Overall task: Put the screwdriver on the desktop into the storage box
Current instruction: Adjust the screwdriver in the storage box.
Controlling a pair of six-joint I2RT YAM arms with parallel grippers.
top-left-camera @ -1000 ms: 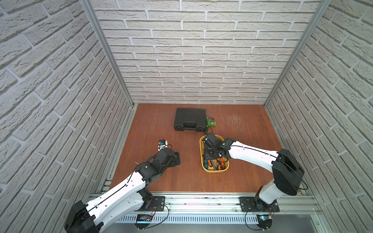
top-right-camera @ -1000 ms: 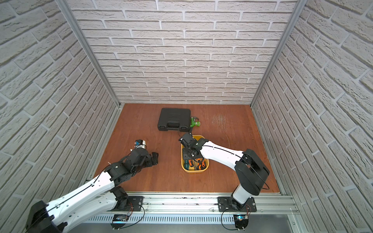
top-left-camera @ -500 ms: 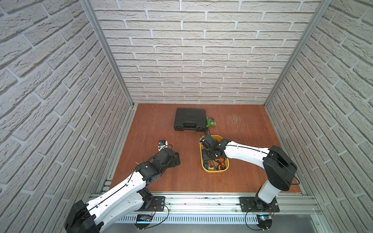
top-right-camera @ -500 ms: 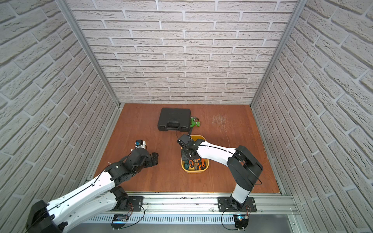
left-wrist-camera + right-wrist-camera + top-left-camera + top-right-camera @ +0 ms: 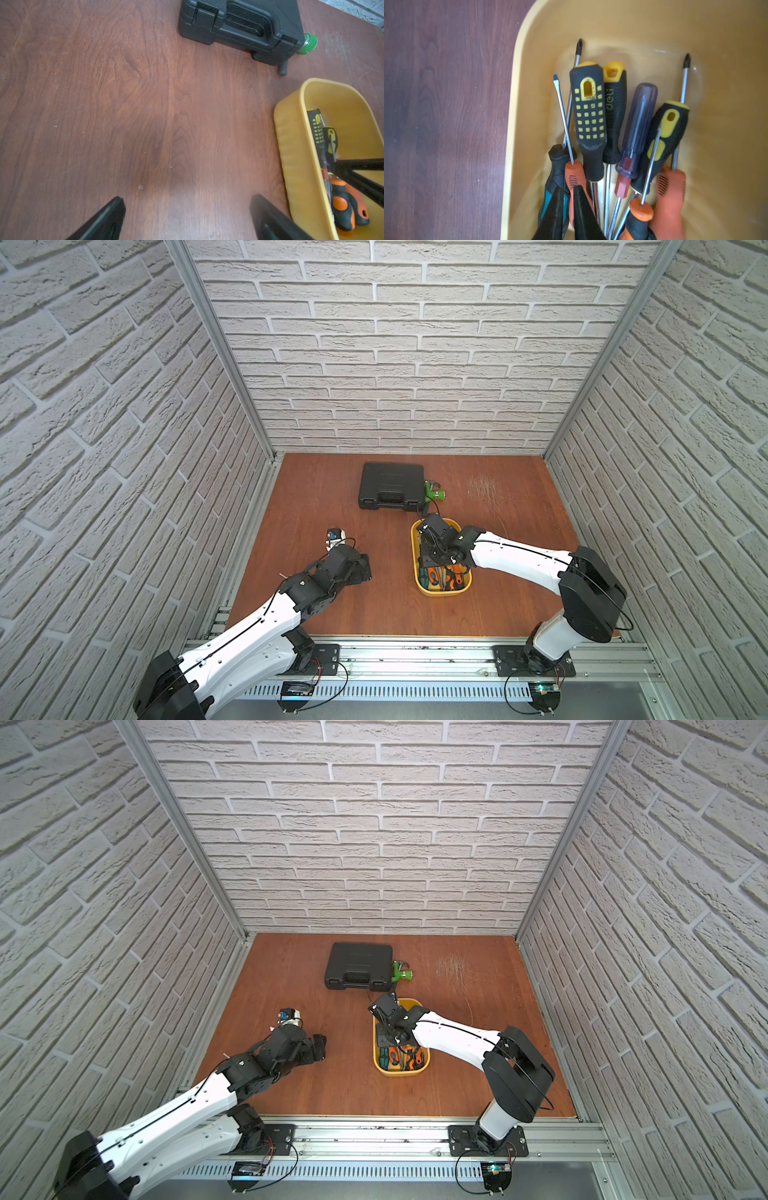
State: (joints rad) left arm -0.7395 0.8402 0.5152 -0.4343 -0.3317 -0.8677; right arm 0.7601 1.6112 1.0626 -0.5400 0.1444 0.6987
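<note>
Left tool [image 5: 187, 209]: spread wide over bare desk [image 5: 386, 614], lower left.
Black case [image 5: 390, 487]: upper centre.
Storage box [image 5: 444, 593]: right of centre, holding screwdrivers [image 5: 589, 116]; one handle [image 5: 612, 108] reads "deli".
Right tool [image 5: 568, 192]: fingers [image 5: 583, 214] flank orange screwdriver [image 5: 572, 172] lying in the box; whether they pinch it cannot be told.

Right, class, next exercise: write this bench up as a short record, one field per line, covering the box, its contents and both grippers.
storage box: yellow, on desktop
contents: several screwdrivers, mixed handle colours
right gripper: low among the screwdrivers, grip unclear
left gripper: open over bare desktop
other: closed black case, green item beside it
</note>
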